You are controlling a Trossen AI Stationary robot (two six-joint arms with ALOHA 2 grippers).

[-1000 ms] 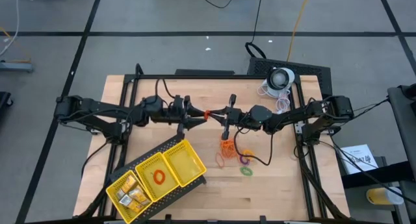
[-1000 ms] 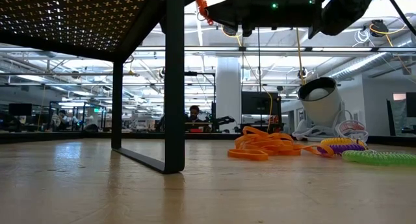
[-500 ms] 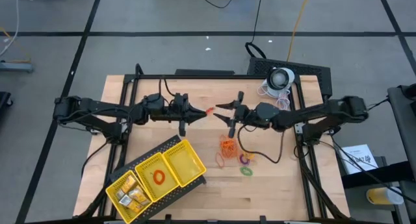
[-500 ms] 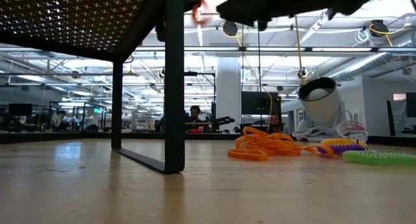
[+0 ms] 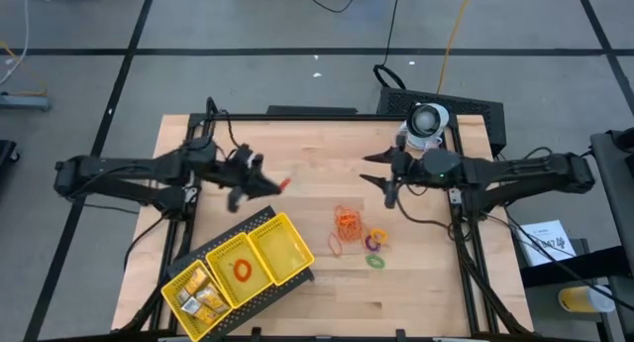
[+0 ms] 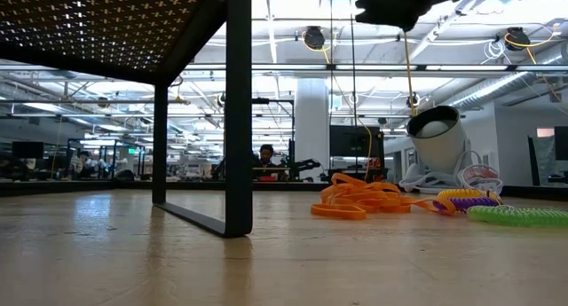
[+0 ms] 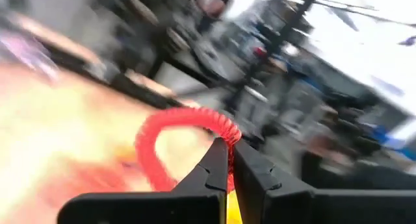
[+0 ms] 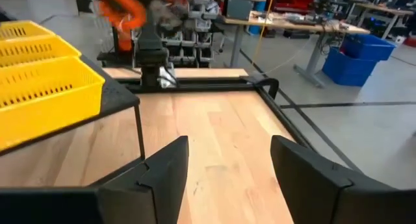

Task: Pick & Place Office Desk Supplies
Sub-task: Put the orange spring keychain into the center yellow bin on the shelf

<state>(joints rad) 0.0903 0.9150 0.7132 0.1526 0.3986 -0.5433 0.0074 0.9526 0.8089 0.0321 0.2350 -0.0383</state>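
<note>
A red coiled ring (image 5: 284,184) is held over the table's left half, just past the yellow three-compartment tray's (image 5: 289,251) far corner. My left gripper (image 5: 275,184) is shut on it; its wrist view shows the ring (image 7: 170,134) looping out past the fingertips. My right gripper (image 5: 370,170) hovers open and empty right of centre, its fingers (image 8: 166,169) spread wide. On the wood lie an orange rubber-band pile (image 5: 345,221), a purple ring (image 5: 373,243) and a green ring (image 5: 376,262). An orange ring (image 5: 241,271) lies in the tray's middle compartment and gold pieces (image 5: 201,295) in its end one. My left gripper pinches the red ring's rim (image 7: 226,136) between its two fingertips. The fingers run roughly level, pointing toward the table's right. The ring is lifted clear of the table, and most of its loop sticks out beyond the fingertips.
A white round device (image 5: 428,119) with cables stands at the far right corner. A black metal frame (image 5: 327,112) borders the table's far edge and sides. A black stand (image 6: 238,111) rises at the left of the low view. Bare wood (image 5: 327,302) lies toward the near edge.
The two grippers met at the table's centre around the red ring. My left gripper shut on it and my right gripper opened and let go. The right has drawn back toward the right edge. The left has carried the ring leftward and nearer, toward the tray.
</note>
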